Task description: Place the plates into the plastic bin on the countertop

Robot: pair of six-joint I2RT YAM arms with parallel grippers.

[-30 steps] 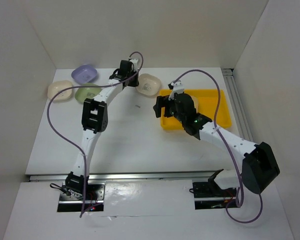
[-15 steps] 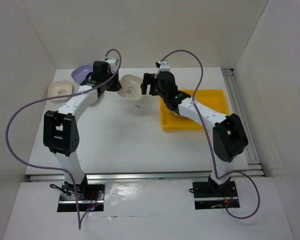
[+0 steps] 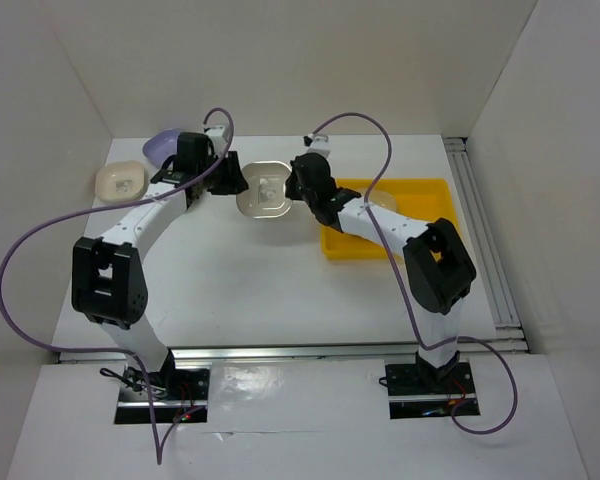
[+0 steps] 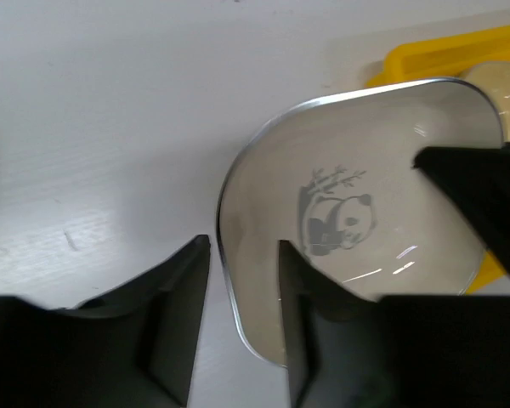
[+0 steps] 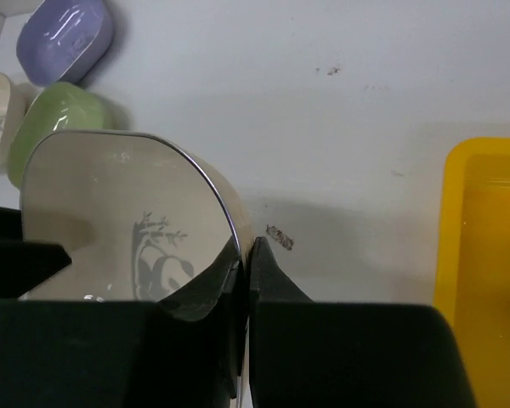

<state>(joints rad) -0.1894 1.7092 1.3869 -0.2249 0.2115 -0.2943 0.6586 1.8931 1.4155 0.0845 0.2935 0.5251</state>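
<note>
Mid-air handover! The cream panda plate [image 3: 267, 190] hung above the counter [image 3: 270, 280], just left of the yellow bin [image 3: 345, 250]. Right fingers [image 5: 276, 276] were pinched tight on its rim, ready to carry it binward. Left fingers [image 4: 174, 306] stood slightly parted astride the opposite rim, seemingly letting go.

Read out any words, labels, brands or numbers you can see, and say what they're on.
None readable in any view.
The cream plate carries only a grey panda drawing, no lettering.
The dark speck on the countertop is too small to read.
</note>
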